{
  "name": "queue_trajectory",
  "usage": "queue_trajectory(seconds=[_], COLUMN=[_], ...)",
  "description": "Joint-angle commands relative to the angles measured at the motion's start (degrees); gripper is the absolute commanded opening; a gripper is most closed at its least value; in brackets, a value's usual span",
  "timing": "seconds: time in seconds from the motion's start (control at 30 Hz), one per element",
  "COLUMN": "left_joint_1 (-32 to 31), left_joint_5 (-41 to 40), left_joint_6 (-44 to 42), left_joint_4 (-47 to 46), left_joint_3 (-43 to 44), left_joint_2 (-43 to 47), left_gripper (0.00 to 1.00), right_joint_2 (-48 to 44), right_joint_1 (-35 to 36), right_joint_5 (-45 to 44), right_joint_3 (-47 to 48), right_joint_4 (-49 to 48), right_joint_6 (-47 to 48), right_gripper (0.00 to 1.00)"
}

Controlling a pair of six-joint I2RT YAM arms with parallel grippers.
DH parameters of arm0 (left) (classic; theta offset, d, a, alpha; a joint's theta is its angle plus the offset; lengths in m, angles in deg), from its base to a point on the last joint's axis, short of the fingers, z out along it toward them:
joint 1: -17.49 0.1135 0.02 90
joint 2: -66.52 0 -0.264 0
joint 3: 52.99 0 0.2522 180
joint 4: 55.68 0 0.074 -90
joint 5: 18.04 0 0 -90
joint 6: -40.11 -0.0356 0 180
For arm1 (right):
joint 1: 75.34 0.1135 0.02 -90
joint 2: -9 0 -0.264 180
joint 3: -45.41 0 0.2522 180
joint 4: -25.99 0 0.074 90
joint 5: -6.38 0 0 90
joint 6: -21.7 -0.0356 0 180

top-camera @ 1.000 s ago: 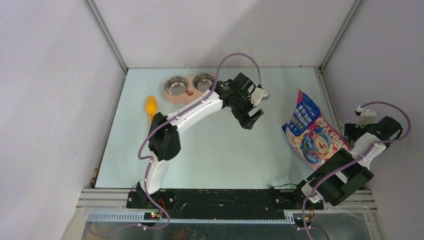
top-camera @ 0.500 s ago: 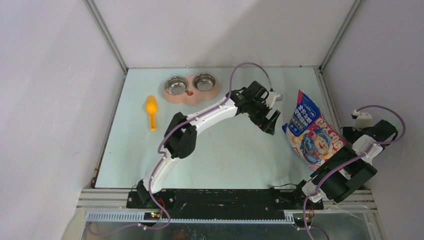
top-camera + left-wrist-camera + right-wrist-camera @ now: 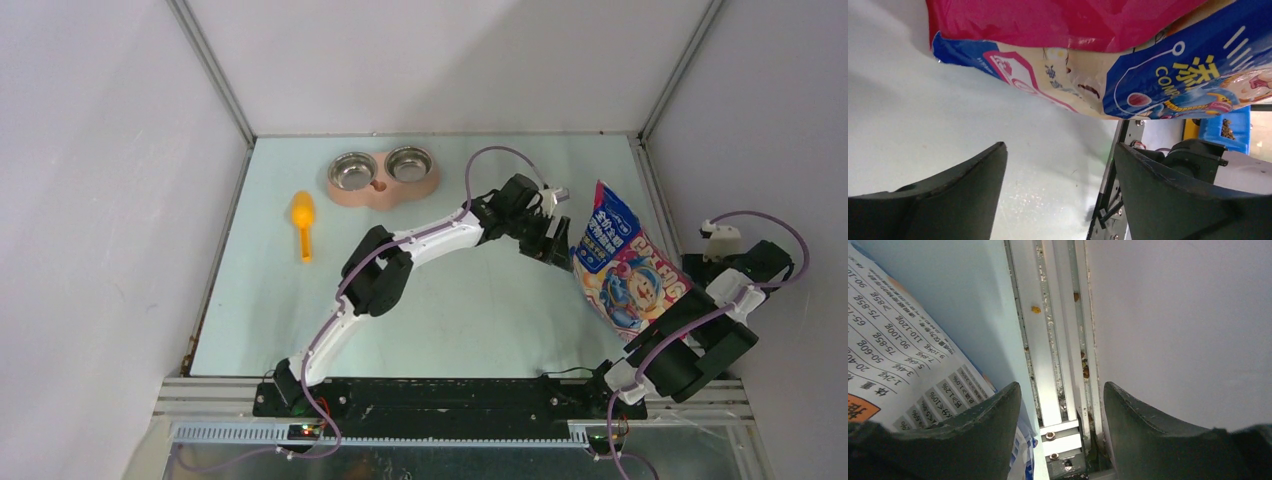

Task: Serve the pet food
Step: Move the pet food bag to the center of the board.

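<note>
The blue, pink and white cat food bag [image 3: 622, 263] stands tilted at the table's right side. Its kibble is hidden inside. My left gripper [image 3: 556, 242] is open and empty, right beside the bag's left edge. In the left wrist view the bag [image 3: 1128, 65] fills the top, just beyond my open fingertips [image 3: 1060, 165]. My right gripper [image 3: 722, 240] sits behind the bag by the right wall, open and empty. In the right wrist view the bag's printed back [image 3: 903, 355] lies left of my fingers [image 3: 1062, 405], which straddle the aluminium rail [image 3: 1048, 340].
A pink twin-bowl feeder [image 3: 383, 177] with steel bowls stands at the back centre. A yellow scoop [image 3: 303, 222] lies at the left. A few stray kibble pellets [image 3: 1035, 310] sit in the rail by the right wall.
My left arm has reached right across the table, from near the feeder to the bag's left edge. The right gripper has barely shifted.
</note>
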Motion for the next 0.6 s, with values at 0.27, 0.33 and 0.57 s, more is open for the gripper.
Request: queue_trajectory(seconds=[0.27,0.33,0.57], left_joint_1=[-0.38,-0.38,-0.44], left_joint_5=[6.65,6.67,6.71], left_joint_6=[12.85,13.25,13.97], left_joint_4=[-11.63,-11.86,-12.29], left_joint_3=[-0.97,-1.66,-5.61], left_joint_2=[-2.68,-2.47,-0.30], left_gripper=[0.62,0.61,0.61], right_joint_2=[2.41,2.47,4.95], right_joint_1=[14.88,18.52,29.22], right_joint_5=[-1.83,-3.08,-0.76], right_joint_3=[-1.47,-1.47,2.67], right_joint_4=[10.00,9.52,12.75], right_joint_6=[-3.30,-4.80,-9.72], right_gripper=[0.63,0.63,0.62])
